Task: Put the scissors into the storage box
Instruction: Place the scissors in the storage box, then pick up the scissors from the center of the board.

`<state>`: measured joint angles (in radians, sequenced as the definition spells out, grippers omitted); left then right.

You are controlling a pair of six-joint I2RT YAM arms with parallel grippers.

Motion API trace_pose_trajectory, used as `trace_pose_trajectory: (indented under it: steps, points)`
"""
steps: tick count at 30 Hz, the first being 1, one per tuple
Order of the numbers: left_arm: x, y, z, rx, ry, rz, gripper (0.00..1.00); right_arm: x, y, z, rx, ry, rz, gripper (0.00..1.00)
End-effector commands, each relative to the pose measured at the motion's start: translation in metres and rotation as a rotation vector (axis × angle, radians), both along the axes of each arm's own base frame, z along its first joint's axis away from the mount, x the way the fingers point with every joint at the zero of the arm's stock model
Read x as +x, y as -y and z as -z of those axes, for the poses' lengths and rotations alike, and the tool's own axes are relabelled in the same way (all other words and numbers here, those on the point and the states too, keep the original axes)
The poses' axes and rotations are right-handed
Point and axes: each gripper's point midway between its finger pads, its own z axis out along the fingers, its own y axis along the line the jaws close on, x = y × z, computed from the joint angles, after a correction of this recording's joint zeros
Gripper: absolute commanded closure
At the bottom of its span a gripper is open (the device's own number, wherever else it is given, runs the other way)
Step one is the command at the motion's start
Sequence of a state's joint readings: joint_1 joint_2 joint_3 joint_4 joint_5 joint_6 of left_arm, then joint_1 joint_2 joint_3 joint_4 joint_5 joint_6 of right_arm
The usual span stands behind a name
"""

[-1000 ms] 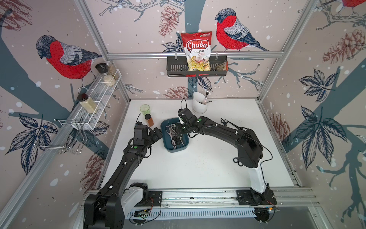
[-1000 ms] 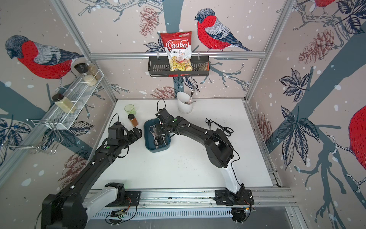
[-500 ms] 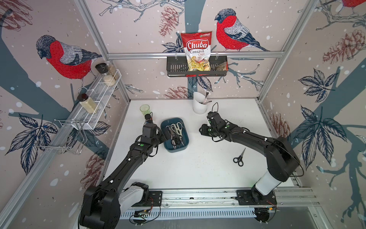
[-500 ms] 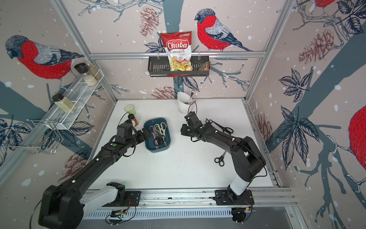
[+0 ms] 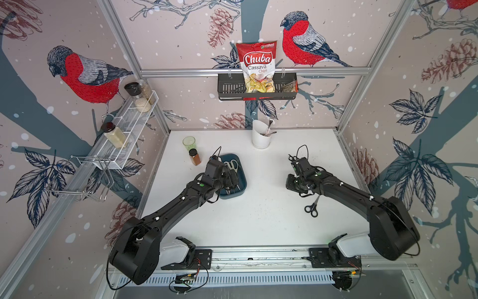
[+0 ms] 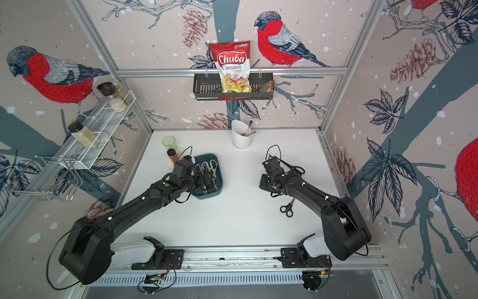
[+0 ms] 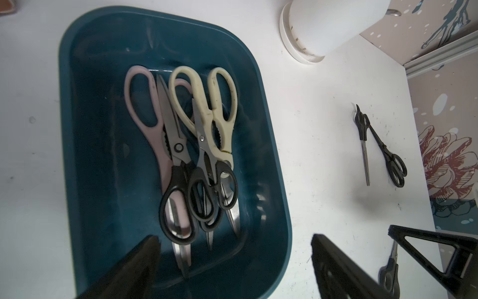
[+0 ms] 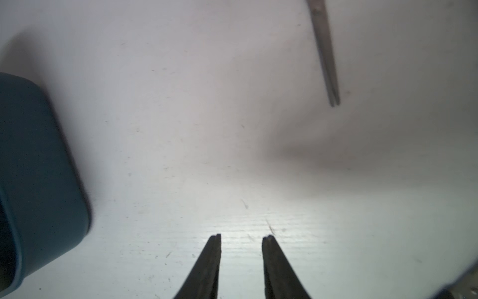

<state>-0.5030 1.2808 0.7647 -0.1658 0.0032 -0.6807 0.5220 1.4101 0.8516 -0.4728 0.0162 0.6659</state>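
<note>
The shallow dark teal plastic storage box (image 5: 241, 170) (image 7: 85, 129) sits left of centre on the white table (image 5: 258, 227). It holds a heap of steel-bladed scissors lying lengthwise: a pink-handled pair (image 7: 154, 134), a cream-handled pair (image 7: 223, 134), and several black-handled pairs (image 7: 178, 176) laid over them with their handles at the opposite end. The left gripper (image 7: 234, 238) (image 6: 207, 178) hangs over the box with its jaws spread wide and nothing between them. In both top views its wrist and arm cover the box's left side. An orange spice bottle with a brown cap (image 5: 194, 158) stands just beside the box's far left corner, with a pale green translucent cup (image 5: 189, 142) behind it. A white cutlery cup (image 5: 260, 139) holding a metal fork (image 5: 270, 121) stands near the back wall. Three more pairs lie outside the box. A small black-handled pair (image 5: 311, 207) lies on open table at the right, its blades running under the right arm. A slim steel-bladed pair (image 7: 362, 129) and an all-black pair (image 7: 385, 150) meet at one end near the right wall, partly hidden behind the right wrist in both top views. The right gripper (image 8: 242, 236) (image 5: 291, 182) hovers low over bare table, well apart from the box, its jaws at a narrow gap and gripping nothing. On the back wall a black perforated basket (image 5: 230, 89) holds a red chips bag (image 5: 257, 62).
</note>
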Motion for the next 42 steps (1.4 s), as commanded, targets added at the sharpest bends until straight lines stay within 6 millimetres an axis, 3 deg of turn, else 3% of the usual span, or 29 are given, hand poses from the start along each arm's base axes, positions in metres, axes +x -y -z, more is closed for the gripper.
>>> trace_pose_trajectory:
  steps: [1, 6, 11, 20, 42]
  points:
    - [0.008, 0.012, -0.005, 0.015, 0.031, 0.025, 0.05, -0.026, 0.041, 0.009, -0.158, -0.088, 0.035, 0.68]
    - [0.010, 0.029, 0.002, 0.035, 0.009, 0.073, 0.05, -0.046, 0.068, 0.012, -0.215, -0.144, 0.085, 0.65]
    - [0.011, 0.037, 0.007, 0.052, -0.002, 0.090, 0.05, -0.055, 0.082, 0.019, -0.215, -0.178, 0.119, 0.65]
    - [0.013, 0.037, 0.005, 0.077, 0.003, 0.090, 0.05, -0.063, 0.076, 0.036, -0.178, -0.230, 0.109, 0.70]
    - [0.020, 0.035, 0.004, 0.120, 0.008, 0.083, 0.05, -0.080, 0.071, 0.056, -0.161, -0.264, 0.118, 0.69]
